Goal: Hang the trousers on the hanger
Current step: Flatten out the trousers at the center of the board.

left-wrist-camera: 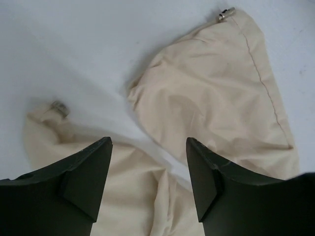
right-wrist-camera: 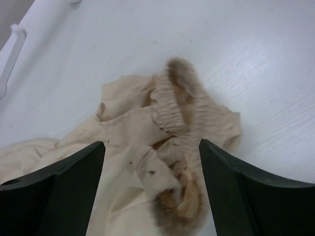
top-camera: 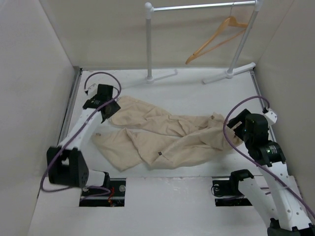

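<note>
Here, trousers (top-camera: 162,135) crumpled on the table (top-camera: 197,93), below left fingers (left-wrist-camera: 83,182) and right fingers (right-wrist-camera: 236,191), both pairs apart.

**No legible writing**

Nothing can be read in any of the three views; the one candidate is a small dark tab (top-camera: 158,154) on the trousers (top-camera: 167,137), on the fold lying toward the near edge of the table (top-camera: 197,93); it is too small to tell whether it bears letters or a mark.
</note>
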Tool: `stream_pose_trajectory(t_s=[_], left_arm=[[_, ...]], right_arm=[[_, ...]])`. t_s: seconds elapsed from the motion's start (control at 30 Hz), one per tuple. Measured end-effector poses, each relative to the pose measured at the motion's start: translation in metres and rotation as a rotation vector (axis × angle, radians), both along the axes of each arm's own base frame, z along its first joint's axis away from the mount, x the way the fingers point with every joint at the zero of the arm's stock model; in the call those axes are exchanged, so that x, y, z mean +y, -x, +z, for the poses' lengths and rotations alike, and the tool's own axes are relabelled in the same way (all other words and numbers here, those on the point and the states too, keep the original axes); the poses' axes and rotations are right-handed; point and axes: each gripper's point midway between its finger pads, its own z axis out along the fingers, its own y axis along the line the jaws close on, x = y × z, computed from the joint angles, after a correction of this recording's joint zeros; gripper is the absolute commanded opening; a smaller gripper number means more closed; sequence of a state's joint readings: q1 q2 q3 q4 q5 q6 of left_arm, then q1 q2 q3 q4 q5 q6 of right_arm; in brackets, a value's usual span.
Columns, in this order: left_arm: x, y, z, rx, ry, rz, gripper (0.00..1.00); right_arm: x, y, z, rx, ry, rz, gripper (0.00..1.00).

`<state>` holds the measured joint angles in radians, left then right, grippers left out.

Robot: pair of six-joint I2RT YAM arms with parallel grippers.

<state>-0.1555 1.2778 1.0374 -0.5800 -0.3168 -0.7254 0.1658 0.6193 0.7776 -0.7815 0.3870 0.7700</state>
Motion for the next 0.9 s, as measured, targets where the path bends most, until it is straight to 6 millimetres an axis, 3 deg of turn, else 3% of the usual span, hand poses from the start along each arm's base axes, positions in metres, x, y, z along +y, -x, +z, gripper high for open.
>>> stream_pose_trajectory(t_s=[0.1, 0.23, 0.3, 0.37, 0.47, 0.6, 0.67, 0.73, 0.77, 0.83, 0.9], left_arm=[[-0.013, -0.034, -0.037, 0.091, -0.038, -0.056, 0.65], [-0.016, -0.039, -0.086, 0.236, -0.076, -0.092, 0.66], [-0.017, -0.041, -0.101, 0.281, -0.081, -0.105, 0.55], [-0.020, -0.046, -0.111, 0.297, -0.076, -0.115, 0.29], [-0.023, -0.051, -0.119, 0.298, -0.068, -0.119, 0.12], [-0.021, -0.056, -0.116, 0.272, -0.053, -0.091, 0.07], [-0.010, -0.059, -0.109, 0.247, -0.040, -0.048, 0.06], [0.011, -0.060, -0.094, 0.197, -0.022, 0.023, 0.06], [0.025, -0.059, -0.084, 0.164, -0.013, 0.068, 0.06], [0.055, -0.053, -0.062, 0.094, 0.000, 0.162, 0.17], [0.085, -0.044, -0.039, 0.019, 0.003, 0.256, 0.38]], right_arm=[[-0.002, -0.001, 0.011, -0.010, 0.074, 0.037, 0.90], [0.008, 0.002, 0.010, 0.028, 0.142, 0.130, 0.98], [0.018, 0.004, 0.000, 0.075, 0.160, 0.189, 0.97], [0.023, 0.007, -0.012, 0.117, 0.157, 0.218, 0.93], [0.026, 0.011, -0.038, 0.194, 0.130, 0.224, 0.78], [0.034, 0.015, -0.072, 0.300, 0.076, 0.232, 0.65], [0.040, 0.017, -0.088, 0.364, 0.045, 0.242, 0.54], [0.049, 0.019, -0.099, 0.394, -0.005, 0.251, 0.30], [0.055, 0.021, -0.103, 0.400, -0.041, 0.258, 0.22], [0.066, 0.026, -0.109, 0.411, -0.111, 0.267, 0.18], [0.074, 0.030, -0.110, 0.420, -0.151, 0.273, 0.26]])
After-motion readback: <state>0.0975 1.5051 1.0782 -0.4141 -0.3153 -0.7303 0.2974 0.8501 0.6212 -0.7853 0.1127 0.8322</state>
